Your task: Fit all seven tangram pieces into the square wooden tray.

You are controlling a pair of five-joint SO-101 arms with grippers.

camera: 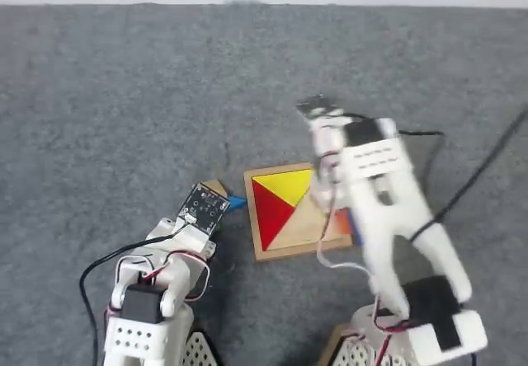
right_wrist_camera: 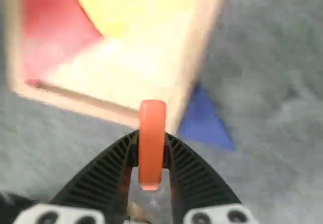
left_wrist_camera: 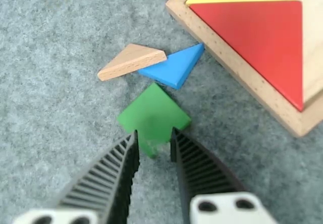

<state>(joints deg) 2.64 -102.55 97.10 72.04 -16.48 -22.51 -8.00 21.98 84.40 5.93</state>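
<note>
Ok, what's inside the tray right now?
A yellow triangle and a red triangle, with bare wood beside them. The right arm covers the tray's right edge in the high view, hiding anything there.

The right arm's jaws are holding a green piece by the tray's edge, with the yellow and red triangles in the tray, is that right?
Not quite: the right wrist view shows the right jaws shut on an orange piece, not a green one. It is by the edge of the wooden tray, with the yellow triangle and red triangle in it.
</note>
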